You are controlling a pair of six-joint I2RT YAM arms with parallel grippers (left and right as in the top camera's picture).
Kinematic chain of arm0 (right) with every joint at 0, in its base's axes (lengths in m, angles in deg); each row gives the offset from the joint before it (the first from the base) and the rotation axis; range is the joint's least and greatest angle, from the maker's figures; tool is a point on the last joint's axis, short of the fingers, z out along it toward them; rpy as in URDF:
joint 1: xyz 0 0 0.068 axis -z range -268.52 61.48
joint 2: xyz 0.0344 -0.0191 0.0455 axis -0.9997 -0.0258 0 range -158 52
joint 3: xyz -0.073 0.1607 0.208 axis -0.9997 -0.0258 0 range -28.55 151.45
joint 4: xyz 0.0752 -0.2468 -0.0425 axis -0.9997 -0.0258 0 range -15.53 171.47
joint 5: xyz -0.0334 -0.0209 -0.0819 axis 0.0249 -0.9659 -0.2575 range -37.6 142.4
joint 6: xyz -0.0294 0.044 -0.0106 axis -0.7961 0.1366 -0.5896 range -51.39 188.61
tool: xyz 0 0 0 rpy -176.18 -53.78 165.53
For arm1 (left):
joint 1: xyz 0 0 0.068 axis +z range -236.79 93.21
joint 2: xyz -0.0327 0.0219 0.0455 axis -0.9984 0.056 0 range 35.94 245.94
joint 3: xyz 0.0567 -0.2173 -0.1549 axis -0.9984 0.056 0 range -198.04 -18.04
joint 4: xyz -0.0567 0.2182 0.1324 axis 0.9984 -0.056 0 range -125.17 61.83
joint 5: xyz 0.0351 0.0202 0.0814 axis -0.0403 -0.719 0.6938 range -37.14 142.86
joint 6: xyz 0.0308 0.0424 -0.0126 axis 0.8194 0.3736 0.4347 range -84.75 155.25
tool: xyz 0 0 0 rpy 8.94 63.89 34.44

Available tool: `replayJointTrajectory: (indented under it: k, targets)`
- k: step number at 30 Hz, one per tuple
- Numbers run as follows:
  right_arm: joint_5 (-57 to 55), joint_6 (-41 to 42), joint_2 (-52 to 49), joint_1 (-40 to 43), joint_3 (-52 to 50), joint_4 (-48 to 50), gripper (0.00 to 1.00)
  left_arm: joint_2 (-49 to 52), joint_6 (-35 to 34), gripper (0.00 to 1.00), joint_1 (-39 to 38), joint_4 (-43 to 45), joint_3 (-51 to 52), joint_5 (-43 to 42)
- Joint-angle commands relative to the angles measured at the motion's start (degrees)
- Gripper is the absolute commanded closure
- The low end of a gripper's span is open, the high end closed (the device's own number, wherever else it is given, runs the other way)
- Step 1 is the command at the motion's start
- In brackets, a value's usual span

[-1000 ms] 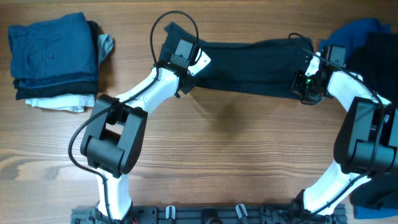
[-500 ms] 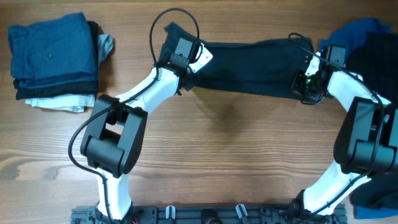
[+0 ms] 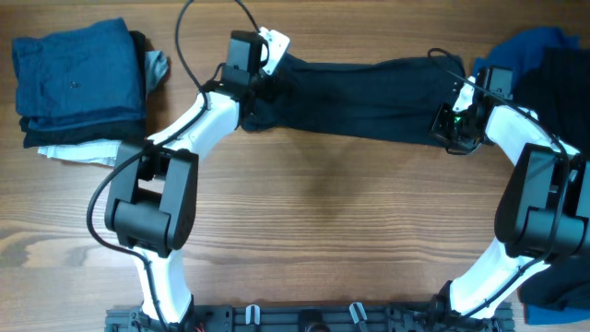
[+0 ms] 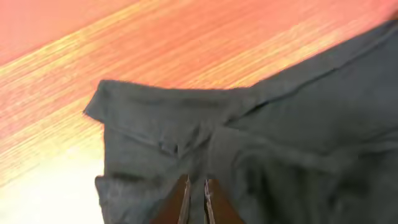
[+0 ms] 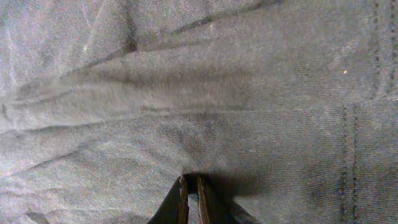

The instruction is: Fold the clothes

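Past the near wood of the table (image 3: 323, 212), navy shirt (image 3: 369, 92) lying left to right between my two grippers.
Nearest grip first: right gripper (image 5: 191, 182), jaws all but closed, a fold at the shirt's right end pinched between the tips. Left gripper (image 4: 196, 184) sits farther back, jaws down to a sliver, tips just above bunched cloth at the left end beside a sleeve; I read that as no hold. Shirt looks light, limp, thin knit: it sags and wrinkles, not slippery, no stiffness to push against. I judge it best taken at hems or sleeve corners, not mid-panel. Far left: folded stack (image 3: 78, 83), blue over dark and white. Far right: loose pile (image 3: 544, 55), blue and dark, not yet folded.
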Motion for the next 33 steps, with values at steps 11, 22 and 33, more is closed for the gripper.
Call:
replayJointTrajectory:
  k: [11,22,33]
  targets:
    - [-2.3,0.3,-0.8,-0.1,-0.4,0.0,0.95,-11.8,-17.1,0.46,11.1,-37.7,-7.5,-5.8]
    - [-2.3,0.4,-0.8,-0.1,-0.4,0.0,0.95,-6.7,-7.8,0.49,17.0,-46.5,-1.6,-18.4]
    - [-2.3,0.5,-0.8,-0.1,-0.4,0.4,0.94,-0.5,-4.7,0.49,9.3,-38.3,-1.6,-16.8]
